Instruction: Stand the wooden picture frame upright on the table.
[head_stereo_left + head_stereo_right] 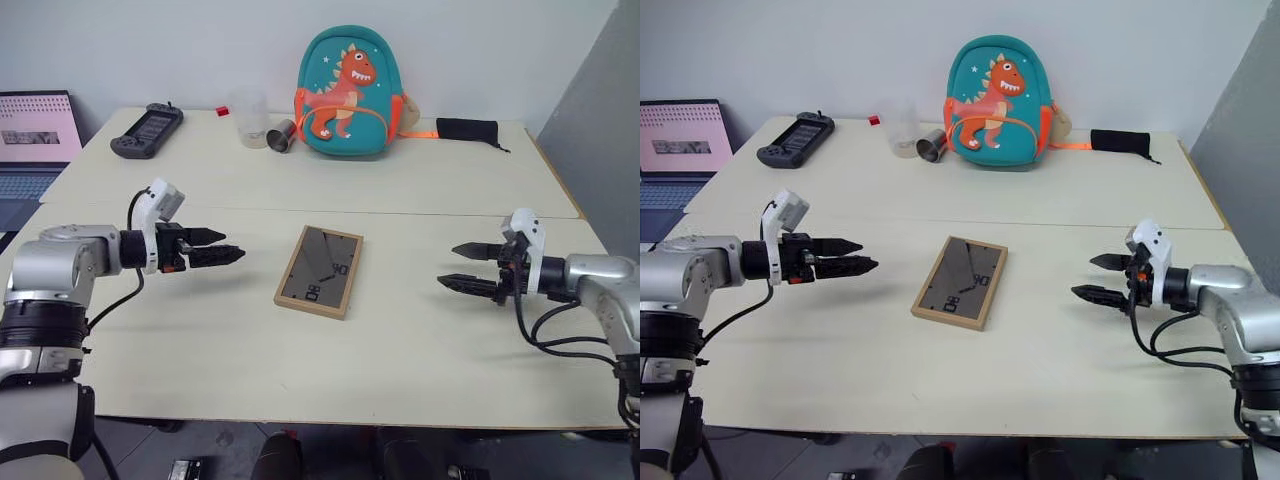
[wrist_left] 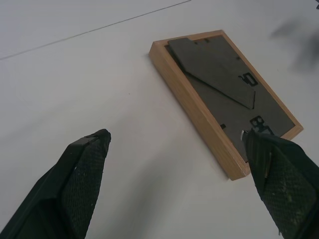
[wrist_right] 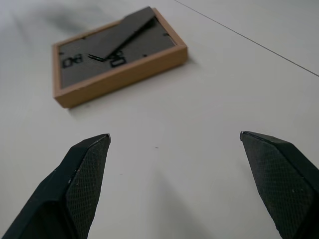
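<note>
Light-wood rectangular picture frame (image 1: 319,271) lay face down on the smooth cream tabletop (image 1: 200,340), dark matte back panel up. Left hand (image 1: 232,249) and right hand (image 1: 452,266) hovered either side, ribbed black fingers spread, holding nothing.

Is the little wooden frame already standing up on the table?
No, the wooden picture frame lies flat on the table with its dark back panel facing up.
</note>
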Controlling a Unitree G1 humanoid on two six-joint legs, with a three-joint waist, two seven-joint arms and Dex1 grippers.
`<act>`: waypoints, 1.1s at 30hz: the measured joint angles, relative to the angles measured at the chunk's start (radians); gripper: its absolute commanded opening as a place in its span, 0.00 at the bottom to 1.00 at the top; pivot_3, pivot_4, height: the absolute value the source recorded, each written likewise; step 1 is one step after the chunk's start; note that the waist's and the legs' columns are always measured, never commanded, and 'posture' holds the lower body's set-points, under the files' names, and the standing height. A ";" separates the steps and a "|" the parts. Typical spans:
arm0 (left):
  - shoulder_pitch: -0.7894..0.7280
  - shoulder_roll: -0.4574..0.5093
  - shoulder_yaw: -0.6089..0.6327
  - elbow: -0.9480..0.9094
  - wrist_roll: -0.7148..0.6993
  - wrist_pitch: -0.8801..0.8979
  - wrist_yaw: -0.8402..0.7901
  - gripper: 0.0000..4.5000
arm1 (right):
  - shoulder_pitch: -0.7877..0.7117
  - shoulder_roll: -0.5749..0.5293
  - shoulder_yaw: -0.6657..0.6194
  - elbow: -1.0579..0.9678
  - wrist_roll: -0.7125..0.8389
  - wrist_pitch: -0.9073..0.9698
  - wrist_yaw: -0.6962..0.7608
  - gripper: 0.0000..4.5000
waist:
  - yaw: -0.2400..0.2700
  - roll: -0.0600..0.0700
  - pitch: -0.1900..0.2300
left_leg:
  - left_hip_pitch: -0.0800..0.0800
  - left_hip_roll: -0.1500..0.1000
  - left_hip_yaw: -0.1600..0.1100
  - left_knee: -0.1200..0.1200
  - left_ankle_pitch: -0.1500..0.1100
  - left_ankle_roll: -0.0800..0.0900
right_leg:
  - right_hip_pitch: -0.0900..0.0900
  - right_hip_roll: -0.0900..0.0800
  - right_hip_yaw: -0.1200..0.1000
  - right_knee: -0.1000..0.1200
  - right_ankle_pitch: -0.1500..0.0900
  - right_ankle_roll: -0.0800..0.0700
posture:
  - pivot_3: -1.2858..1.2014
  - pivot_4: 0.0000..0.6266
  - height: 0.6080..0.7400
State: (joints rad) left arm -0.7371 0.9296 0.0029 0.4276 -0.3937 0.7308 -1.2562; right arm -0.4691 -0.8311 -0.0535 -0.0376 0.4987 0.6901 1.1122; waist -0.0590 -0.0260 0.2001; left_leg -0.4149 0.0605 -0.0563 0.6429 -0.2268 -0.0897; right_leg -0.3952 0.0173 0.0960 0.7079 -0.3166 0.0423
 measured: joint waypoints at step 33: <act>0.043 -0.266 -0.026 0.075 0.109 -0.153 0.175 0.19 | -0.081 0.321 0.218 0.128 -0.294 -0.164 -0.319 0.11 | 0.002 0.000 0.000 | -0.002 0.000 0.000 0.002 0.000 0.000 | -0.003 0.000 0.001 0.004 0.000 0.000 | 0.52 0.24 1.00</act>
State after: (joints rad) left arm -0.6946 0.6634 -0.0228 0.5022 -0.2846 0.5778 -1.0814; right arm -0.5502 -0.5102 0.1649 0.0902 0.2048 0.5265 0.7931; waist -0.0574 -0.0263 0.1999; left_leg -0.4167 0.0604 -0.0558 0.6444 -0.2266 -0.0899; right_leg -0.3987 0.0170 0.0967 0.7124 -0.3164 0.0419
